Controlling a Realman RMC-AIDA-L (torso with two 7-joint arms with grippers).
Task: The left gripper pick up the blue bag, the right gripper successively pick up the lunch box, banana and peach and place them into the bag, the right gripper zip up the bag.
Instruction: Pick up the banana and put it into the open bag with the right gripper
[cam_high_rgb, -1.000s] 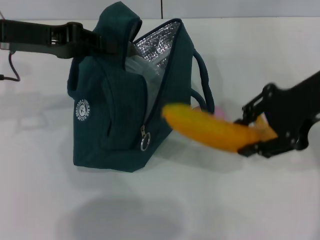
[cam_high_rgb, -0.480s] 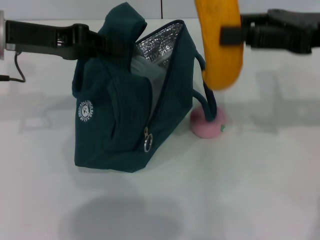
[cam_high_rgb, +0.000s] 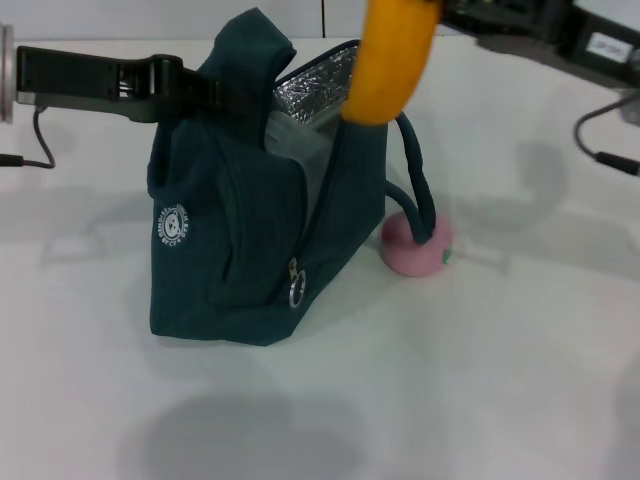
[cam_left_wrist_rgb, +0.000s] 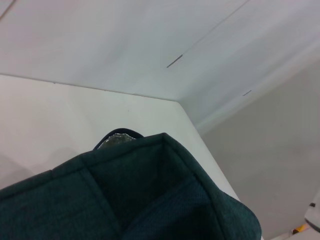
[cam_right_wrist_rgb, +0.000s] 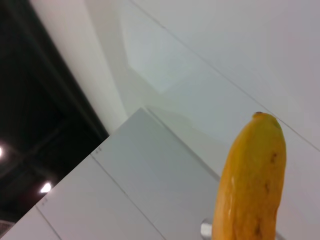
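Observation:
The blue bag (cam_high_rgb: 250, 240) stands on the white table with its mouth open and silver lining showing. My left gripper (cam_high_rgb: 212, 94) comes in from the left and is shut on the bag's left rim, holding it up. The banana (cam_high_rgb: 392, 60) hangs upright above the bag's right rim, its lower end just over the open mouth. My right gripper (cam_high_rgb: 445, 12) is shut on its upper part at the top edge. A pale, clear shape inside the bag (cam_high_rgb: 292, 150) looks like the lunch box. The pink peach (cam_high_rgb: 414, 246) rests on the table against the bag's right side. The right wrist view shows the banana (cam_right_wrist_rgb: 252, 185) close up.
The bag's far handle (cam_high_rgb: 415, 180) loops down in front of the peach. A zipper ring pull (cam_high_rgb: 293, 292) hangs at the bag's front corner. A black cable (cam_high_rgb: 605, 140) trails from the right arm at the far right. White table (cam_high_rgb: 480, 380) spreads in front.
The right gripper lifted the banana from low beside the bag up over it, then shifted it left to the open mouth. The peach came into view. Left gripper and bag stayed put.

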